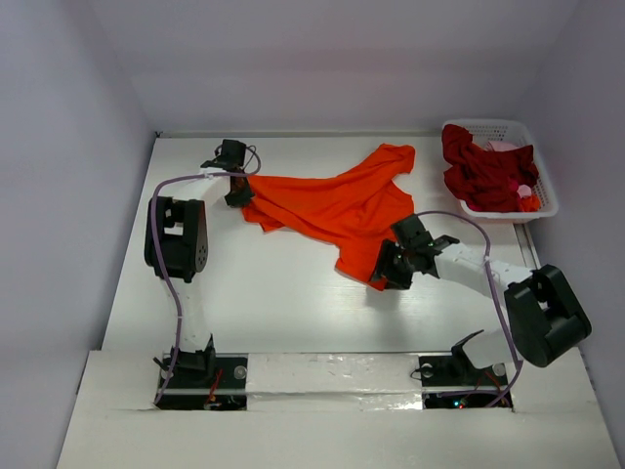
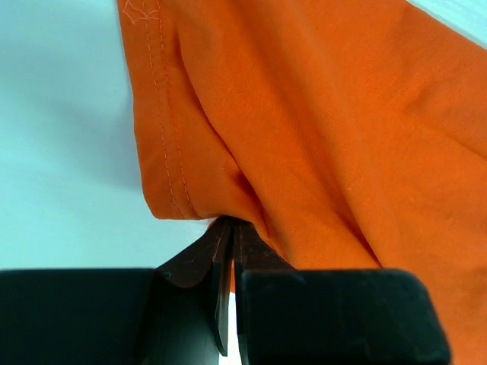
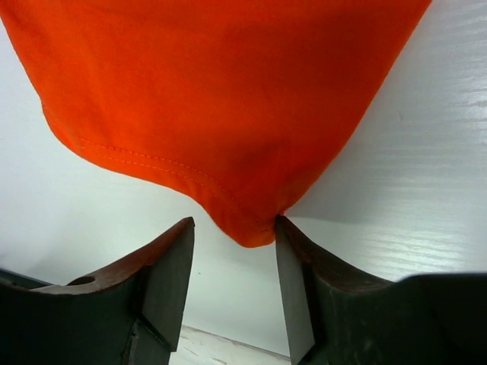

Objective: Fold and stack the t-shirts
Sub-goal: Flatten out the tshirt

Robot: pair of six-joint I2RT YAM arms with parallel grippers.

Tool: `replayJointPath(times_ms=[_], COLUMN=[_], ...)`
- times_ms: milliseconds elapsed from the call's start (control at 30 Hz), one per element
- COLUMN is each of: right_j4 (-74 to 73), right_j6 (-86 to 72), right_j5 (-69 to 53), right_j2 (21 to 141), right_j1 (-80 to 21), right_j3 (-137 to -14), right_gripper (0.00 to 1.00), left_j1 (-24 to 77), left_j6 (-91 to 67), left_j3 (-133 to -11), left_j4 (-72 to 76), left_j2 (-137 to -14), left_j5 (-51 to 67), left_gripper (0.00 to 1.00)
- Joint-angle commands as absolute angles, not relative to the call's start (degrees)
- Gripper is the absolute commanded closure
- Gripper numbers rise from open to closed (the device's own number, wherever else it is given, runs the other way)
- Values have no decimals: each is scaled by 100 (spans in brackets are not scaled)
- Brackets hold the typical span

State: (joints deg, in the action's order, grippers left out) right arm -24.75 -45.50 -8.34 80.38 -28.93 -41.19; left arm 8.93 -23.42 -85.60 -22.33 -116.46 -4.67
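Note:
The bright orange t-shirt (image 1: 337, 203) lies spread and rumpled across the middle of the table. My left gripper (image 1: 238, 192) is shut on its left edge; in the left wrist view the jaws pinch the orange cloth (image 2: 304, 137) at my left gripper (image 2: 230, 228). My right gripper (image 1: 383, 274) is open at the shirt's near corner; in the right wrist view the orange corner (image 3: 251, 224) sits at the mouth of my right gripper (image 3: 232, 232), touching the right fingertip (image 3: 283, 228). Dark red shirts (image 1: 483, 174) and a bit of pinkish cloth (image 1: 504, 147) lie in the basket.
A white lattice basket (image 1: 543, 181) stands at the back right of the table, holding the dark red pile plus small pink and orange bits (image 1: 527, 198). White walls close in the table on three sides.

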Motion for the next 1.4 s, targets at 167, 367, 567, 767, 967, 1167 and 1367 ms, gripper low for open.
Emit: replayJointPath(times_ms=[167, 367, 567, 767, 967, 1167, 1367], right_j4=[-2127, -2153, -2232, -2285, -2381, -2969, -3979], right_j6=[-4553, -4544, -4491, -4500, -4465, -4325, -3921], right_j5=[-756, -747, -703, -686, -624, -353, 174], right_j2=[8288, 8279, 8253, 8306, 8227, 7972, 7612], right_j1=[-2927, -2927, -2927, -2927, -2927, -2927, -2927], right_j3=[-4342, -4438, -4544, -4570, -4658, -5245, -6518], right_gripper=[56, 69, 80, 100, 100, 100, 100], left_j1=[914, 914, 914, 914, 914, 914, 862], left_j6=[-2347, -2329, -2338, -2338, -2347, -2347, -2276], left_j3=[-8903, -9000, -9123, -9237, -9264, -9369, -9703], left_j4=[-2391, -2435, -2487, -2549, -2558, -2698, -3137], left_j2=[-11602, -11628, -11698, -11742, -11725, -11505, -10979], left_j5=[-562, -598, -589, -589, -606, -606, -659], left_gripper=[100, 100, 100, 100, 100, 100, 100])
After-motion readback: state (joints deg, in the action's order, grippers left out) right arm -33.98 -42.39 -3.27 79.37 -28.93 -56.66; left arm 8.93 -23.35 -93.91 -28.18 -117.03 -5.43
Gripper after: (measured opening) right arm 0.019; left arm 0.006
